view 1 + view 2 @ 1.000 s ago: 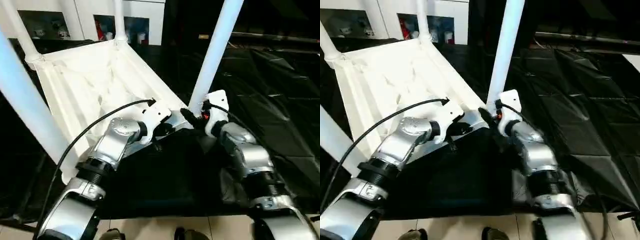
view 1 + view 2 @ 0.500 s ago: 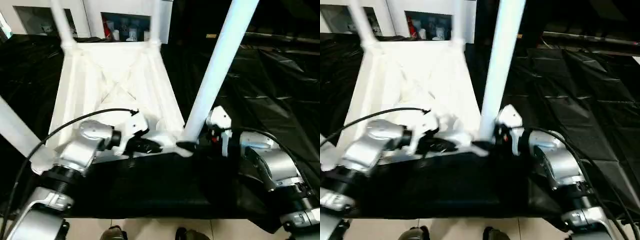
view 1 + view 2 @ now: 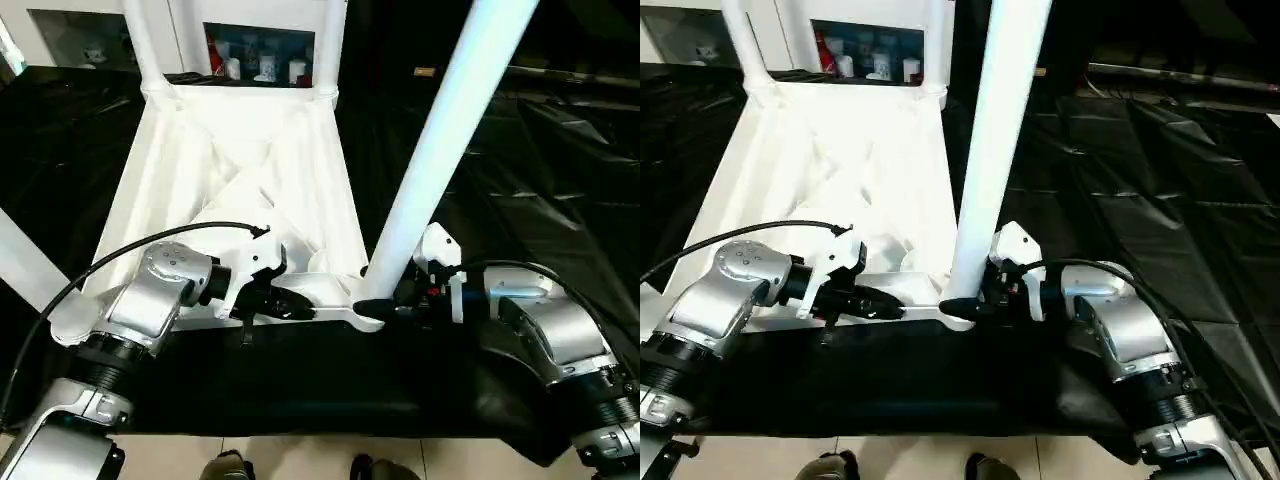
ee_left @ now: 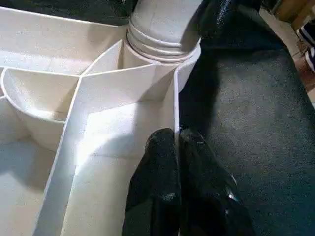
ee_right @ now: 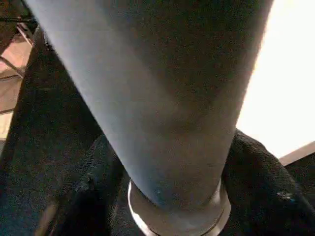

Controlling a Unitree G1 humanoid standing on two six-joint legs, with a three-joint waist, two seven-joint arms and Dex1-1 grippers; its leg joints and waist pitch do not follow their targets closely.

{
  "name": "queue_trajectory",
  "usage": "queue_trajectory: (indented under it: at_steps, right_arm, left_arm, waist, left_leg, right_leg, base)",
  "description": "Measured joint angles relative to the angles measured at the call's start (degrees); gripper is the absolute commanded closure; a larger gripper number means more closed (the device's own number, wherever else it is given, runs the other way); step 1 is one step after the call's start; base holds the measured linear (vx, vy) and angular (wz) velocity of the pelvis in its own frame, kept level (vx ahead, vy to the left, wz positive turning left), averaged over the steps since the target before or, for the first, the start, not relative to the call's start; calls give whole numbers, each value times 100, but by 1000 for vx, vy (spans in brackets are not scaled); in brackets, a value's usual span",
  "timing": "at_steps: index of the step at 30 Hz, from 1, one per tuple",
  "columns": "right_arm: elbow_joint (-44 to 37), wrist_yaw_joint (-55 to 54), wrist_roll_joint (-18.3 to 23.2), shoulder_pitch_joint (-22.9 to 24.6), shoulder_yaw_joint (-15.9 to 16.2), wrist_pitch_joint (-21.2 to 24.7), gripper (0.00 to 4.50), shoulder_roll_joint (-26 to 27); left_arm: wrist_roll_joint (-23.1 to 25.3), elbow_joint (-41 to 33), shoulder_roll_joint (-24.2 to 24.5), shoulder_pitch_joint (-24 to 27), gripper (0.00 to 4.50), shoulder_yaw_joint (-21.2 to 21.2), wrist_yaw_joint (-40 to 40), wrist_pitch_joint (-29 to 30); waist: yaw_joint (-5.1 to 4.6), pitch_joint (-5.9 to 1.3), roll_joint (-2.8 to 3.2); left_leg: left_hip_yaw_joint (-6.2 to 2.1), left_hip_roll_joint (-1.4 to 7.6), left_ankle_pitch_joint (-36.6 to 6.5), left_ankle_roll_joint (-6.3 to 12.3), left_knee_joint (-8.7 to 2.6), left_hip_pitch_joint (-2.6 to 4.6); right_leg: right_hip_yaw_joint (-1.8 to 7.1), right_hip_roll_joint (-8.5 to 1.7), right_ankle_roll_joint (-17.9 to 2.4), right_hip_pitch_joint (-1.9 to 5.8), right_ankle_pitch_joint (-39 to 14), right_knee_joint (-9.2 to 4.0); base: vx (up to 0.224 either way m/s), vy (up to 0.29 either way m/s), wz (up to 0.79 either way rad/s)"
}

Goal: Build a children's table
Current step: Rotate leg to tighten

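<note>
Nearest to the camera, the two silver forearms reached forward over a black sheet [image 3: 300, 380] that covered the surface under the work. The left gripper [image 4: 178, 142] had its jaws closed on the thin near wall of the tabletop [image 3: 240, 170], one black finger on each side of the wall. The right gripper [image 3: 385, 305] was at the foot of the near right leg [image 3: 440, 150], where this leg stood in its corner socket [image 4: 162, 37]. Its dark fingers [image 5: 98, 196] lay on both sides of the leg's base, but I cannot tell if they pressed it or were only around it.

The tabletop lay upside down on the black sheet, with its ribbed underside up. Behind the grippers the ribs made a cross pattern. At the far end, two more legs [image 3: 330, 45] stood upright in the far corners. Another leg [image 3: 25, 265] crossed the left edge of the head view. Farthest away stood a white cabinet [image 3: 255, 50] with small things behind its glass.
</note>
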Motion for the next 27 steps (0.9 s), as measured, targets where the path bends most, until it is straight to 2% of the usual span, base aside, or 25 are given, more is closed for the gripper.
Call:
queue_trajectory:
  at_steps: [1, 2, 3, 7, 13, 16, 17, 18, 21, 27]
  right_arm:
    - [-16, 16, 6, 0, 1, -2, 193, -16]
    - [-34, 37, 8, 0, 9, 3, 222, -32]
    - [-37, 40, 9, 0, 17, 4, 229, -35]
    - [-83, 37, -2, 0, 29, 0, 241, -48]
    - [-21, -262, -88, 21, 15, -109, 245, 123]
    - [405, -1389, -326, -60, -277, -154, 247, 641]
    - [609, -2021, -431, -191, -433, -57, 251, 894]
    - [681, -2395, -473, -248, -510, 12, 252, 1050]
    - [941, -3563, -614, -425, -709, 132, 252, 1548]
    - [1693, -5413, -881, -926, -1184, 50, 253, 2315]
  left_arm:
    - [-5, -19, 7, 10, 450, -1, -11, 1]
    - [-7, -31, 12, 12, 450, -2, -28, 5]
    - [-7, -32, 14, 14, 450, -2, -33, 6]
    - [-38, -39, 34, 18, 450, -2, -41, 17]
    - [-15, -17, -7, 35, 450, 12, 174, 18]
    - [214, 209, -332, -117, 450, 92, 963, 41]
    - [304, 334, -497, -220, 450, 128, 1345, 114]
    - [356, 390, -613, -266, 450, 141, 1584, 174]
    - [524, 554, -978, -428, 450, 165, 2338, 376]
    - [870, 885, -1728, -720, 450, 174, 3525, 671]
  waist:
    - [4, 0, -1]
    - [11, 2, -4]
    - [16, 2, -5]
    - [42, 3, -6]
    - [27, 4, -10]
    - [-80, -2, -25]
    - [-139, -1, -27]
    - [-156, -1, -29]
    - [-183, -5, -35]
    - [-207, -15, -50]
  left_leg:
    - [0, 0, 0, 0, 1, 0]
    - [0, 0, 0, 0, 2, 0]
    - [0, 0, 0, 0, 4, 0]
    - [0, 0, 0, 1, 16, 0]
    - [-1, 0, 0, -1, 33, 12]
    - [-2, -2, 3, -4, 62, 20]
    - [-5, -4, 7, -11, 76, 18]
    - [-11, -5, 9, -14, 75, 18]
    - [-34, -6, 8, -15, 73, 47]
    - [-84, -13, 9, -14, 76, 20]
  right_leg:
    - [0, 0, 0, 0, 0, 0]
    - [0, 0, 0, 0, 0, 1]
    - [0, 0, 0, 0, 0, 2]
    - [2, 0, 0, 0, 0, 13]
    - [6, 0, -2, 3, 2, 37]
    - [11, 1, -8, 12, 6, 62]
    - [12, 0, 5, 10, 0, 74]
    - [10, -1, 3, 10, 1, 74]
    - [0, 1, 7, 15, -1, 73]
    - [2, 2, 8, 18, -2, 41]
  base:
    - [0, 0, 0]
    - [0, 0, 0]
    - [0, 0, 0]
    - [0, 0, 0]
    - [0, 0, 0]
    - [0, 0, 0]
    - [-59, 4, -7]
    - [-59, 4, -7]
    - [0, 0, 0]
    - [0, 0, 0]
